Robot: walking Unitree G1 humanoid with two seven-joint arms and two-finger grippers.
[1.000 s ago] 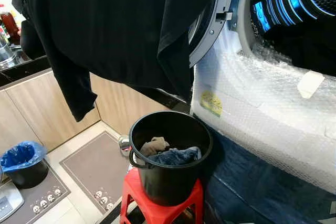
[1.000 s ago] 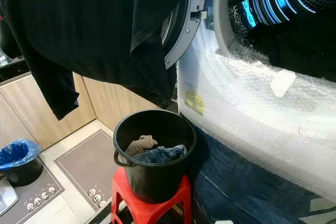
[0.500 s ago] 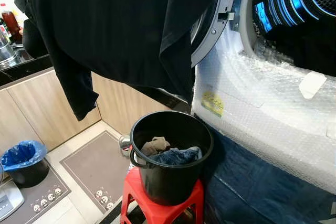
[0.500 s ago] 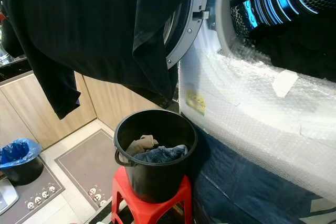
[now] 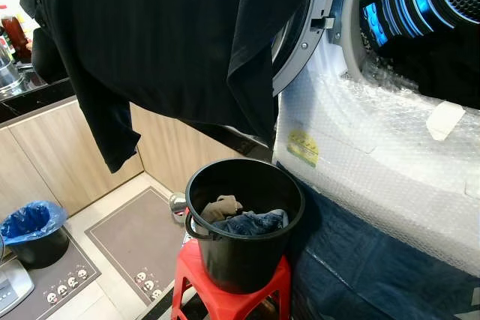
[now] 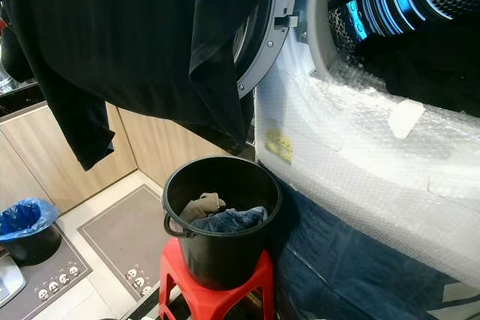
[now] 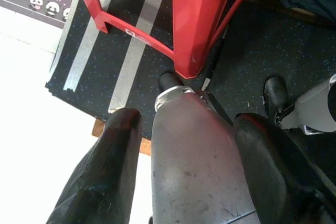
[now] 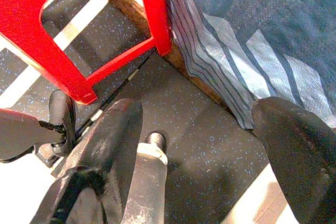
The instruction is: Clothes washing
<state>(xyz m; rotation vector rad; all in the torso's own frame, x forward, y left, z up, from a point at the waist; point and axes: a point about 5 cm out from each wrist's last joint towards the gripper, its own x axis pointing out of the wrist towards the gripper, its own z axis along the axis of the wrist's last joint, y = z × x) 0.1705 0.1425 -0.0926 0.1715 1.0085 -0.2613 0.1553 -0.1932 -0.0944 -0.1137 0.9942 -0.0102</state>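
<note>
Your laundry sits in the black bucket (image 5: 244,222): a beige piece (image 5: 220,207) and a blue denim piece (image 5: 253,222) lie low inside, well below the rim. The bucket stands on a red stool (image 5: 229,290), just beside the washing machine (image 5: 375,162), whose front is wrapped in bubble film. The drum (image 5: 420,5) glows blue, door (image 5: 304,28) swung open, dark cloth already inside. A large black garment (image 5: 165,35) hangs across the upper view, draping in front of the door and above the bucket. Both arms hang low: left gripper (image 7: 184,166) and right gripper (image 8: 194,150) point at the dark floor mat (image 7: 157,72) by the stool legs, jaws of both spread apart, holding nothing. Risks, as I judge them: reaching up for the bucket, you may nudge the stool and tip it; the hanging garment may snag an arm or block your sight of the drum mouth; clothes sit deep, so a shallow grasp could come up empty.
</note>
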